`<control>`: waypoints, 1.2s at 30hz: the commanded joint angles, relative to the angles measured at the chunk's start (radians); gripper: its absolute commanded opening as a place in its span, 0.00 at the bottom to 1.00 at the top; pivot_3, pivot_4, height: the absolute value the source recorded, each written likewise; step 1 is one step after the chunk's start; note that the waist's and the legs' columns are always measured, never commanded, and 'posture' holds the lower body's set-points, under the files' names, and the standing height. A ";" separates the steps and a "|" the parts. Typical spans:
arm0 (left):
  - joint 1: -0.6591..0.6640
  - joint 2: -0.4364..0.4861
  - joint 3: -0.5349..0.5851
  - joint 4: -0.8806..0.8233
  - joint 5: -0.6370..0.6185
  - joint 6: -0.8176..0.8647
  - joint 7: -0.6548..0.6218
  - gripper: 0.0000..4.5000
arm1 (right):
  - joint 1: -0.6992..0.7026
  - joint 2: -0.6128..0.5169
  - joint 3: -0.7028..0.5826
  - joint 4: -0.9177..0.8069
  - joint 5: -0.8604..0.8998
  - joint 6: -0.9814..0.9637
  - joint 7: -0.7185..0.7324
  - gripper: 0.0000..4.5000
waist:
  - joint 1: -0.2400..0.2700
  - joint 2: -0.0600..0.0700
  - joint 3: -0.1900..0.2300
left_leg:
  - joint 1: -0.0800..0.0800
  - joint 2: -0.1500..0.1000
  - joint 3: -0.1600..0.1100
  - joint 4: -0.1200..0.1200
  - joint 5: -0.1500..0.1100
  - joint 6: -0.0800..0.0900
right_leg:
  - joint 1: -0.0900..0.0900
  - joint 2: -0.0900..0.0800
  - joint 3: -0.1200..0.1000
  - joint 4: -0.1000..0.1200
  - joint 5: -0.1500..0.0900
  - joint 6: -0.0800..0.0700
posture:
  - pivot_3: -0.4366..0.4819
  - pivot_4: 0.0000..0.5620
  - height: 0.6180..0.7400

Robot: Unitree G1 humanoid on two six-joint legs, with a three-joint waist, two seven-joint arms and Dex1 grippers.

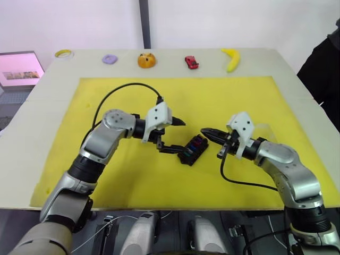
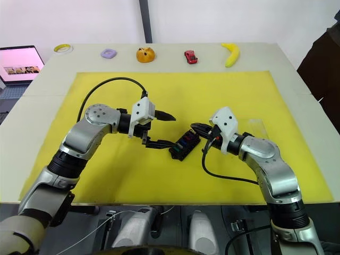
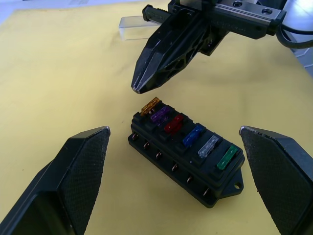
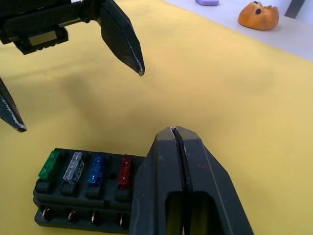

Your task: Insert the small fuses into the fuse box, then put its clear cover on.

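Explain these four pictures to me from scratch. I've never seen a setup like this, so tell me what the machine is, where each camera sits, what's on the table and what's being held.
This is a humanoid robot with two arms, working at a table covered by a yellow mat. The two wide pictures come from cameras on its head, looking down. The two close pictures come from cameras on its wrists.

The left hand is spread open. The right hand is shut with its tip just over the fuse box. Neither holds anything.

The fuse box is a black block in mid-mat. Six small fuses already sit in it in a row: orange, purple, red, blue, clear and green.

The clear cover lies on the mat behind the right hand, not yet fitted.

Along the far edge lie a tape roll, a purple piece, an orange toy, a red toy car and a banana.
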 commanded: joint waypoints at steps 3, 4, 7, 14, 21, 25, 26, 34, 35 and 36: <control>-0.013 -0.004 0.010 -0.031 0.002 -0.016 0.002 1.00 | 0.000 0.005 0.006 0.019 -0.021 -0.052 -0.003 0.01 | 0.000 0.000 0.000 | 0.000 0.000 0.000 0.000 0.000 0.000 | 0.000 0.000 0.000 0.000 0.000 0.000 | 0.48 0.27 0.96; -0.013 -0.004 0.009 -0.030 0.002 -0.016 0.001 1.00 | 0.000 0.004 0.008 0.022 -0.020 -0.053 -0.001 0.01 | 0.000 0.000 0.000 | 0.000 0.000 0.000 0.000 0.000 0.000 | 0.000 0.000 0.000 0.000 0.000 0.000 | 0.48 0.27 0.96; -0.016 -0.004 0.010 -0.030 0.002 -0.014 0.001 1.00 | -0.001 0.001 0.020 0.030 -0.030 -0.065 0.005 0.01 | 0.000 0.000 0.000 | 0.000 0.000 0.000 0.000 0.000 0.000 | 0.000 0.000 0.000 0.000 0.000 0.000 | 0.48 0.27 0.96; -0.017 -0.003 0.010 -0.034 0.001 -0.011 0.000 1.00 | -0.007 0.009 0.029 0.034 -0.031 -0.070 0.003 0.01 | 0.000 0.000 0.000 | 0.000 0.000 0.000 0.000 0.000 0.000 | 0.000 0.000 0.000 0.000 0.000 0.000 | 0.48 0.27 0.96; -0.018 -0.002 0.011 -0.036 0.002 -0.008 0.001 1.00 | -0.010 0.003 0.040 0.051 -0.052 -0.060 -0.005 0.01 | 0.000 0.000 0.000 | 0.000 0.000 0.000 0.000 0.000 0.000 | 0.000 0.000 0.000 0.000 0.000 0.000 | 0.48 0.27 0.96; -0.020 -0.003 0.011 -0.038 0.001 -0.005 0.002 1.00 | -0.017 0.004 0.042 0.069 -0.059 -0.062 -0.005 0.01 | 0.000 0.000 0.000 | 0.000 0.000 0.000 0.000 0.000 0.000 | 0.000 0.000 0.000 0.000 0.000 0.000 | 0.48 0.27 0.96; -0.020 -0.003 0.012 -0.038 0.001 -0.005 0.002 1.00 | -0.019 0.005 0.042 0.072 -0.059 -0.062 -0.006 0.01 | 0.000 0.000 0.000 | 0.000 0.000 0.000 0.000 0.000 0.000 | 0.000 0.000 0.000 0.000 0.000 0.000 | 0.48 0.27 0.96; -0.020 0.000 0.013 -0.041 0.002 -0.004 0.001 1.00 | -0.036 0.012 0.044 0.078 -0.055 -0.054 -0.011 0.01 | -0.001 0.000 0.000 | 0.000 0.000 0.000 0.000 0.000 0.000 | 0.000 0.000 0.000 0.000 0.000 0.000 | 0.48 0.27 0.96; -0.020 0.000 0.013 -0.041 0.002 -0.004 0.001 1.00 | -0.038 0.012 0.044 0.078 -0.055 -0.053 -0.011 0.01 | -0.001 0.000 0.000 | 0.000 0.000 0.000 0.000 0.000 0.000 | 0.000 0.000 0.000 0.000 0.000 0.000 | 0.48 0.27 0.96; -0.020 0.001 0.013 -0.041 0.003 -0.005 0.001 1.00 | -0.040 0.012 0.044 0.079 -0.055 -0.053 -0.011 0.01 | -0.001 0.000 0.000 | 0.000 0.000 0.000 0.000 0.000 0.000 | 0.000 0.000 0.000 0.000 0.000 0.000 | 0.48 0.27 0.96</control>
